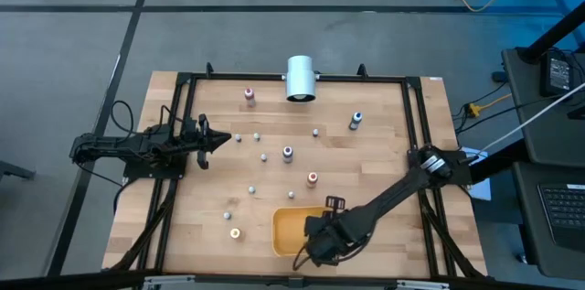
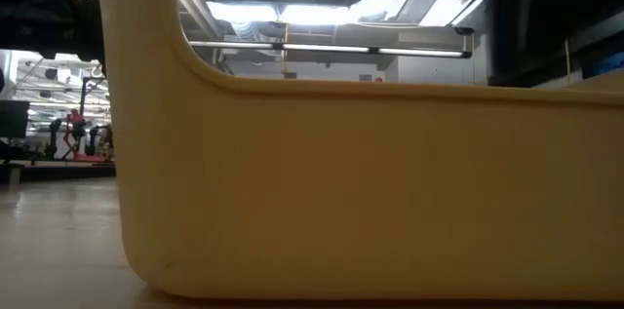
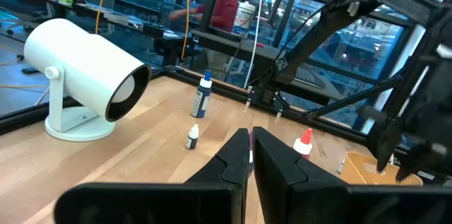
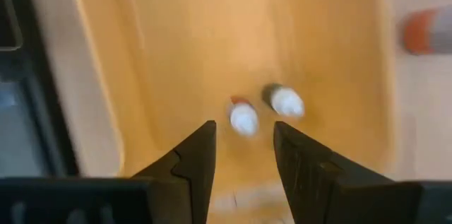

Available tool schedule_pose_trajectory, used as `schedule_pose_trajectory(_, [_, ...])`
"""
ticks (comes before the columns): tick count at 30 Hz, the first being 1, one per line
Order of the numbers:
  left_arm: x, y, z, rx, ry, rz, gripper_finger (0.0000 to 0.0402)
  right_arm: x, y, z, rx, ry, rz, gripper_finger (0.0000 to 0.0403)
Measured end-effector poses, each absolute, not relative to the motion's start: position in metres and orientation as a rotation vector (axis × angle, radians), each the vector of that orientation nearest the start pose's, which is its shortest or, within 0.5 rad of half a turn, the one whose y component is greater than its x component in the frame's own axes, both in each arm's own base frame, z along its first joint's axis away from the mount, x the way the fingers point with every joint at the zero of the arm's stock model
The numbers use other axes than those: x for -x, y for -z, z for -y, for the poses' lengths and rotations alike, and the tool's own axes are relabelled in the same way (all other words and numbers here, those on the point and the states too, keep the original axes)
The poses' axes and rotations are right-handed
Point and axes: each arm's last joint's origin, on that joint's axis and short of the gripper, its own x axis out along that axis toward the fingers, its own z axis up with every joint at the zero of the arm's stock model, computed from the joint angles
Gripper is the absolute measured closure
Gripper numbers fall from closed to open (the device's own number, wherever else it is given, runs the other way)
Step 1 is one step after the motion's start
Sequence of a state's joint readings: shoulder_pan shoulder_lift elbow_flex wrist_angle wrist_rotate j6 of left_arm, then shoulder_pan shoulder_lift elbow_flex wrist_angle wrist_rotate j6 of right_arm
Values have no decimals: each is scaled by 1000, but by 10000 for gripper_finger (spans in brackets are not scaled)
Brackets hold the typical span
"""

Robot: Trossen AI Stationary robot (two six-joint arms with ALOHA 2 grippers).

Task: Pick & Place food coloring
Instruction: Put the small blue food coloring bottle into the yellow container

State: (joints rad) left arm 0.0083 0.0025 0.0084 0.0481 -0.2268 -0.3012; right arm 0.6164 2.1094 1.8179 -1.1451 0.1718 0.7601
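I have the right gripper (image 4: 244,155) over the orange plastic tray (image 1: 285,231) at the lower middle of the high view. Its fingers stand parted with nothing between them, so it's released. Two tiny food-coloring bottles (image 4: 244,118) lie on the tray floor just past the fingertips, near each other but apart.

Risk as I see it: if I lift out carelessly, a finger could clip the tray wall and shunt the tray, or knock the two bottles rolling. The right arm also sits low across the tray's right side.

Orientation: in the right wrist view both look end-on or lying, whitish ends toward the camera. I can't tell the long axis for certain.

More bottles stand scattered mid-table, e.g. the blue-topped one (image 1: 356,121) upper right, long axis vertical, cap up.

Left gripper (image 1: 219,139) is clenched shut, empty, parked at the table's left edge. White cylinder on a stand (image 1: 300,78) sits top centre.
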Motion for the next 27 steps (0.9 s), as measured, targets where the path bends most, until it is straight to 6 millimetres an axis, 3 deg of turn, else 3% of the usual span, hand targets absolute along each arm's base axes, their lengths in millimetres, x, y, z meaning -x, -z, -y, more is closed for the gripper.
schedule_pose_trajectory(6, [-96, -171, -7, 306, -225, 89, 384, -315, -277, -229, -71, 215, -1246, 258])
schedule_pose_trajectory(11, [-96, -171, -7, 306, -225, 89, 384, -289, -307, -218, -40, 234, -1232, 258])
schedule_pose_trajectory(27, [-96, -171, -7, 306, -224, 89, 384, -224, -355, -212, 75, 127, -1249, 258])
